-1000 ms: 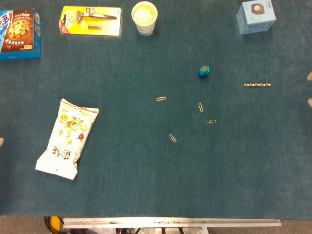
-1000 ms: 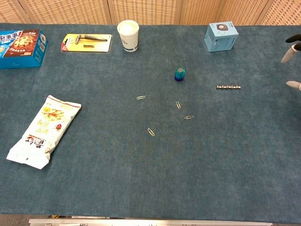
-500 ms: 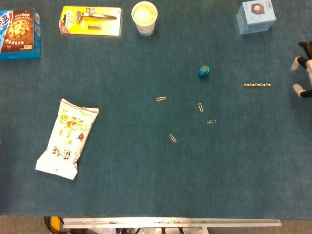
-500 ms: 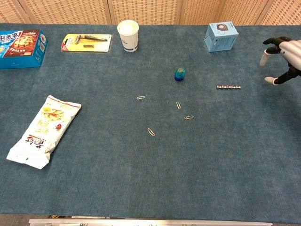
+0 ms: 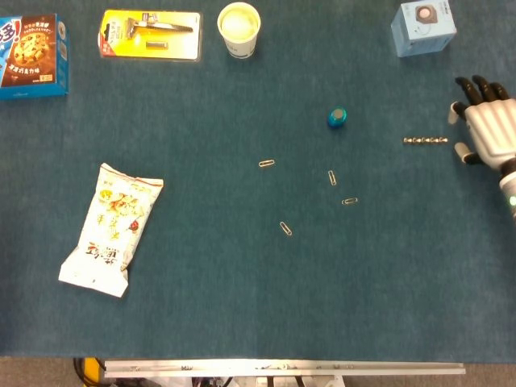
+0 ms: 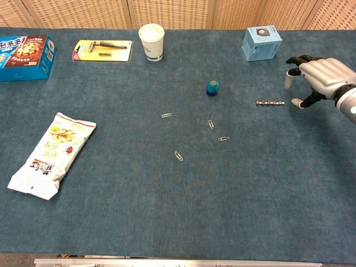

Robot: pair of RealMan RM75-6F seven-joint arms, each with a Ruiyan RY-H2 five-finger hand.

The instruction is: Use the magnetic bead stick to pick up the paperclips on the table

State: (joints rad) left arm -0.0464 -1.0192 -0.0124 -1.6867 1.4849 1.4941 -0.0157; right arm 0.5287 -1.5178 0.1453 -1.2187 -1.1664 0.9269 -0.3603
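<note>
The magnetic bead stick, a short row of silvery beads, lies flat on the blue cloth at the right. My right hand hovers just right of it, open, fingers spread and holding nothing. Several paperclips are scattered mid-table: one to the left, one upright in the middle, one beside it, one nearest me. My left hand is out of both views.
A small blue-green cap-shaped object stands above the clips. Along the far edge sit a cookie box, a yellow razor pack, a paper cup and a light-blue box. A snack bag lies left.
My right hand has come in from the right edge, moving left toward the bead stick. The stick and the paperclips have not moved.
</note>
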